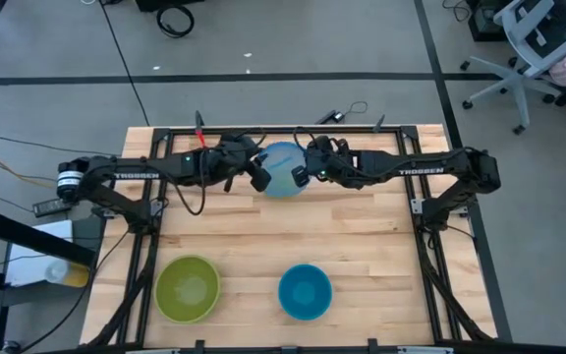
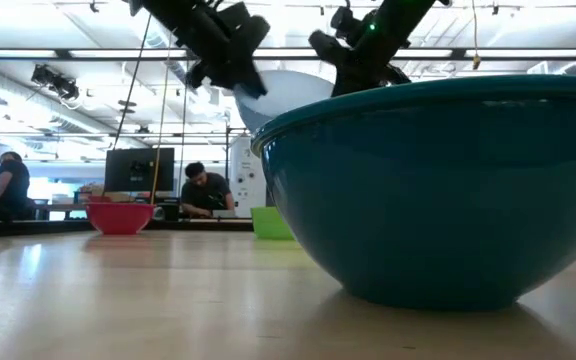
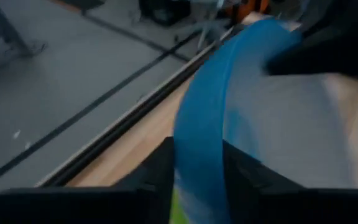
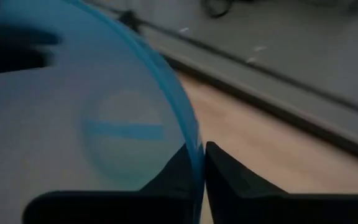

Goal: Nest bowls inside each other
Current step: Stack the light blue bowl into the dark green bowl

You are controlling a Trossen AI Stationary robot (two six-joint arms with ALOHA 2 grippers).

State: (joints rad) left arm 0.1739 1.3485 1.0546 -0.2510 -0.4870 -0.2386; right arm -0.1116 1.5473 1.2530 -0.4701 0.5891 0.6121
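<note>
A light blue bowl (image 1: 283, 167) hangs in the air over the far middle of the table, between my two grippers. My left gripper (image 1: 260, 175) is shut on its left side and my right gripper (image 1: 301, 174) on its right side. The large lime-green bowl (image 1: 187, 287) and the teal-blue bowl (image 1: 305, 291) stand upright on their bases near the front edge. In the low view a magenta-red bowl (image 2: 120, 216) and a small green bowl (image 2: 271, 222) stand on the table farther back. My left gripper pinches the light blue bowl's rim (image 3: 197, 137) between its two fingers, one finger (image 3: 157, 171) outside the wall and one inside. It comes from the table's left, slanting down. The bowl is lifted clear of the table. My right gripper has the bowl's opposite rim (image 4: 191, 140) between its two fingers (image 4: 229, 174), one on each side of the thin wall. It comes from the table's right, slanting down. The bowl hangs clear between the two grippers (image 2: 288, 95).
A black metal frame (image 1: 155, 133) runs along the table's edges. The wooden top between the front bowls and the grippers is bare. In the low view people sit at a monitor (image 2: 140, 168) beyond the table. An office chair (image 1: 534, 49) stands on the floor at the far right.
</note>
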